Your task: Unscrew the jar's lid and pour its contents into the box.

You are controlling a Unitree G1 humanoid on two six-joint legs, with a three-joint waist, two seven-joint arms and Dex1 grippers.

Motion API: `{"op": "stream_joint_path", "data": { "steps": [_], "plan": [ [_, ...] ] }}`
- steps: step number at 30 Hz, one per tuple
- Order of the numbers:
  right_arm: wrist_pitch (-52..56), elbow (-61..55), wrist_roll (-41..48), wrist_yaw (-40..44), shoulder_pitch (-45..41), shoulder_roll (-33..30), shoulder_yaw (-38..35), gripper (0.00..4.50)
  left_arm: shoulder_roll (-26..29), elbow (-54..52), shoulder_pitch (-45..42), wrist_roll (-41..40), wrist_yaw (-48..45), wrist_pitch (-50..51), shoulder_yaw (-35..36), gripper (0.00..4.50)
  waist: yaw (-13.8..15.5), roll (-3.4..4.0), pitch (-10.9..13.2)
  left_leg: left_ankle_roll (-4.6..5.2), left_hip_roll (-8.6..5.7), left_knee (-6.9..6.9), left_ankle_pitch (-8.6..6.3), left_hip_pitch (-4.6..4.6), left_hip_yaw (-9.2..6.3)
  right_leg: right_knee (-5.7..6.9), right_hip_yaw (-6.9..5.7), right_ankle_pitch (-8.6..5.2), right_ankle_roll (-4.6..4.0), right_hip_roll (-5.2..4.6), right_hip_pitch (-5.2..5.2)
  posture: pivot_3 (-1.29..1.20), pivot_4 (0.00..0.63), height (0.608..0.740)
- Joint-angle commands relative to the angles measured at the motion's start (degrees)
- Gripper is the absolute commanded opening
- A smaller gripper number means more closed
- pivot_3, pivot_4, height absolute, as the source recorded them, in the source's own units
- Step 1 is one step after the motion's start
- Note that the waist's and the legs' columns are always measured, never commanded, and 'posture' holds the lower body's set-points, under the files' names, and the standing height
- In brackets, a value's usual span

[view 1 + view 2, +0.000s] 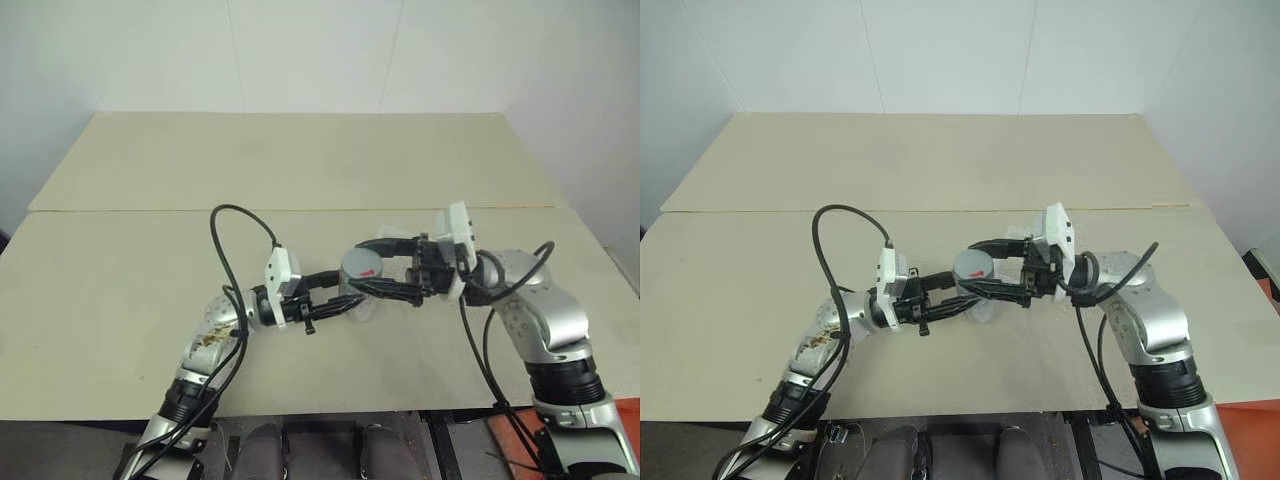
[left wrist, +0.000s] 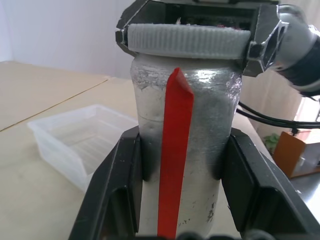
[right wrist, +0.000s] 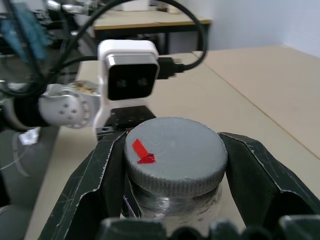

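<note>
Left gripper (image 1: 335,303): in the lower middle of the left eye view, pointing toward the right side of the frame. Its two black fingers (image 2: 120,185) are clenched on the body of the jar (image 2: 185,145), one at each side of the red strip on the jar's wall.
Right gripper (image 1: 385,270): just right of the centre of the left eye view, pointing to the left. Its jaws are closed around the lid (image 3: 175,152), one at each side of the ribbed edge.
Jar and lid: they are in the centre of the left eye view, held upright between the two grippers, above the table (image 1: 300,160). The lid sits on the top of the jar, with the small red mark on its flat top.
Progress: the jar is gripped and the lid is gripped, so I judge that the unscrewing is in hand. The lid is not yet off, as far as the wrist views show.
Left to do: to turn the lid free, take it away, then tilt the jar over the box (image 2: 80,145) and pour.
Contents: hidden inside the jar; I cannot tell anything about them.
Box: in the left eye view it is partly behind the grippers; in the left wrist view it stands at the left, beyond the jar, and looks empty.
Obstacles: the black cables (image 1: 225,260) loop near the left arm, and the right gripper is over the jar's mouth. Farther, the table is bare up to the white wall (image 1: 300,50).
</note>
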Motion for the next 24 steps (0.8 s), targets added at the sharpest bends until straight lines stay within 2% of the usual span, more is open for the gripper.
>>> {"op": "stream_joint_path", "data": {
  "steps": [1,4,13,15,16,18,24],
  "plan": [
    [-1.64,2.61,3.88,5.72,-2.84,0.66,-1.38,2.81,-0.84,-0.89,-1.60,-0.23,-0.36,-1.67,-0.20,1.86,0.04,0.00,0.00,0.00,0.00,0.00,0.00,0.00,0.00,0.00,0.00,0.00,0.00,0.00,0.00,0.00,0.150,0.740],
    [-4.10,5.51,3.12,10.06,-3.94,0.89,-0.67,2.81,-1.27,-1.38,-1.76,-0.30,-0.26,-1.39,-0.32,1.86,0.07,0.00,0.00,0.00,0.00,0.00,0.00,0.00,0.00,-0.01,0.00,0.00,0.00,0.00,0.00,0.00,0.150,0.740],
    [-9.31,11.96,1.02,15.81,-6.46,1.88,0.25,2.81,-1.03,-2.17,-1.44,-0.05,-0.18,-1.17,-0.66,1.86,0.08,0.00,0.00,0.00,0.01,0.00,0.00,0.01,0.01,0.01,0.00,0.00,0.00,0.00,0.00,0.00,0.150,0.740],
    [-6.54,13.54,2.28,15.64,-7.76,2.10,-0.23,3.53,-1.05,-2.11,-1.39,0.21,0.03,-1.33,-0.74,1.86,0.08,0.00,0.00,0.00,0.00,0.00,0.00,0.00,0.01,0.00,0.00,0.00,0.00,-0.01,0.00,0.00,0.150,0.740],
    [-6.11,13.91,2.91,15.99,-8.00,2.19,-0.64,3.71,-1.14,-2.01,-1.43,0.38,0.25,-1.36,-0.81,1.86,0.08,0.01,0.00,0.00,0.00,0.01,0.00,0.00,0.01,0.01,0.00,0.00,0.00,-0.01,-0.01,0.00,0.150,0.740],
    [-7.91,13.90,2.31,15.63,-7.50,2.57,-1.29,4.34,-1.32,-1.83,-1.50,0.67,0.66,-1.54,-1.00,1.86,0.09,0.01,0.00,0.00,0.01,0.01,0.00,0.00,0.01,0.02,0.01,0.00,0.00,-0.01,-0.01,0.00,0.150,0.740],
    [-9.44,10.37,1.69,13.58,-4.68,1.77,-2.32,4.45,-2.07,-0.81,-2.10,1.48,1.66,-1.79,-1.28,1.86,0.24,0.01,0.01,0.00,-0.01,0.01,0.00,-0.04,0.01,-0.01,-0.01,0.00,0.00,-0.04,-0.01,0.00,0.150,0.740]
  ]
}}
